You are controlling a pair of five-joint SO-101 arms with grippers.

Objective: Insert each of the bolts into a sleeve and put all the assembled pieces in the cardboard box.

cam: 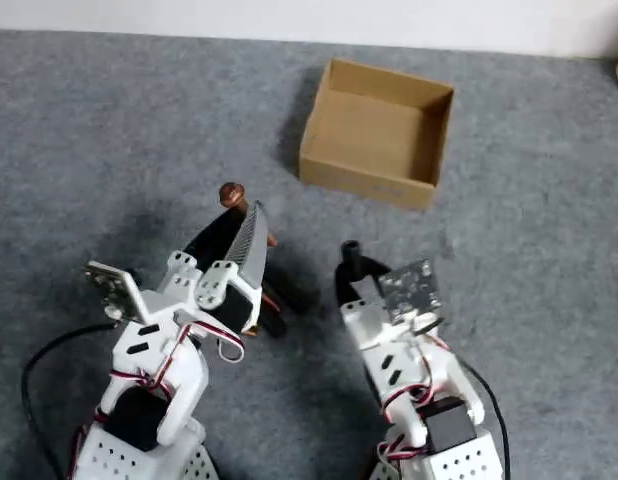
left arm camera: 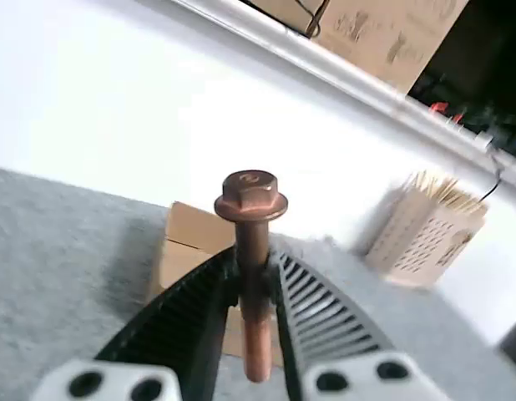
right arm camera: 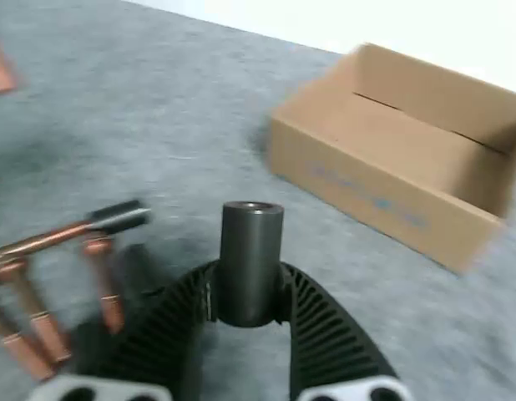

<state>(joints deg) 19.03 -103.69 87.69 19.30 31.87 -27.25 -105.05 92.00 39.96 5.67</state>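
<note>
- Gripping the bolt (left arm camera: 253,238) by its shank, your left end effector (left arm camera: 256,267) holds it roughly upright, head up, tip down.
- Just to its right, your right end effector (right arm camera: 248,280) clamps the sleeve (right arm camera: 250,246) upright, bore facing up; by my judgement, the bolt needs to come over it.
</note>
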